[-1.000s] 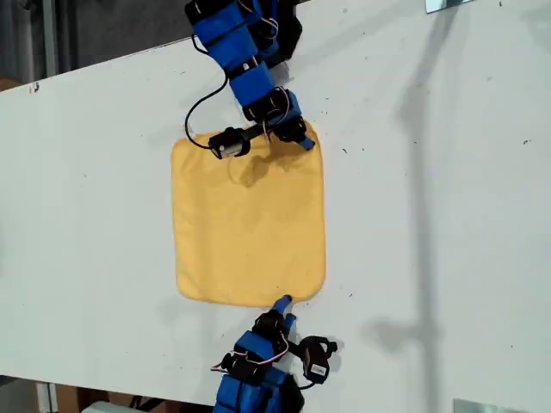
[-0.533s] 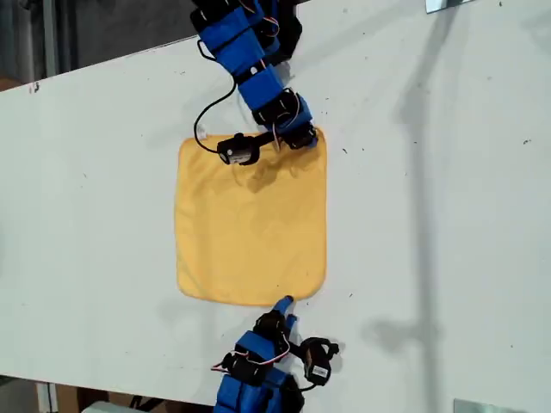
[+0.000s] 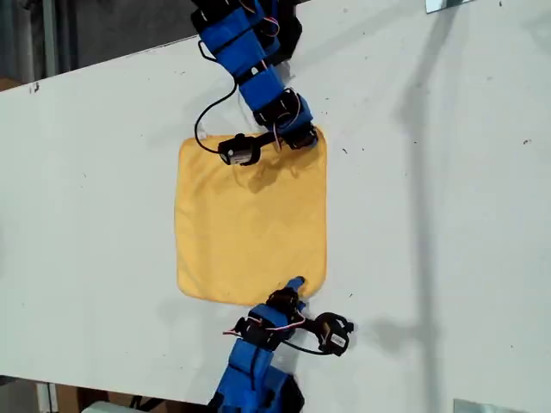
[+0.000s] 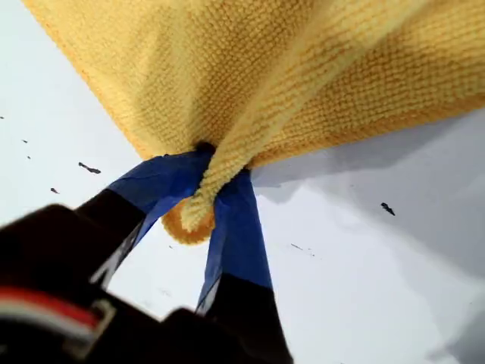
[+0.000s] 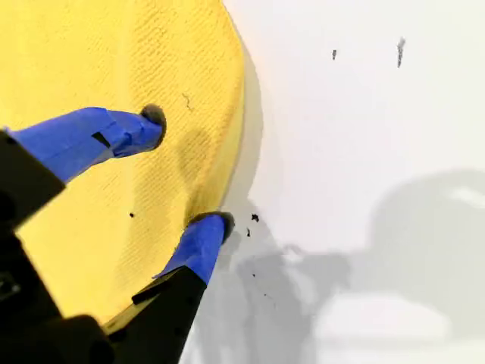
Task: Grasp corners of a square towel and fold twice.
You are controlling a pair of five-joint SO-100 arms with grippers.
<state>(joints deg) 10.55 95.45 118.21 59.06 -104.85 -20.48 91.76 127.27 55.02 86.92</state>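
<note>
The yellow-orange towel [image 3: 250, 219] lies flat and unfolded on the white table [image 3: 448, 224]. My first gripper [image 3: 303, 138] is at its far corner on the exterior view's right. In the first wrist view this gripper [image 4: 204, 189] is shut on that corner [image 4: 186, 220], and the cloth [image 4: 265, 68] bunches into a ridge between the blue fingers. My second gripper [image 3: 295, 286] is at the near corner on the same side. It [image 5: 188, 171] is open, with one fingertip [image 5: 151, 117] on the towel [image 5: 91, 61] and the other [image 5: 216, 226] at the hem on the table.
Black camera modules hang beside both grippers, one over the towel's far edge [image 3: 237, 151] and one on the table near the front [image 3: 334, 333]. Small dark specks [image 3: 344, 151] mark the white table. The table's front edge runs along the exterior view's bottom.
My second gripper has moved forward from the bare table onto the towel's near corner. My first gripper shifted slightly toward the exterior view's right, taking the far edge with it.
</note>
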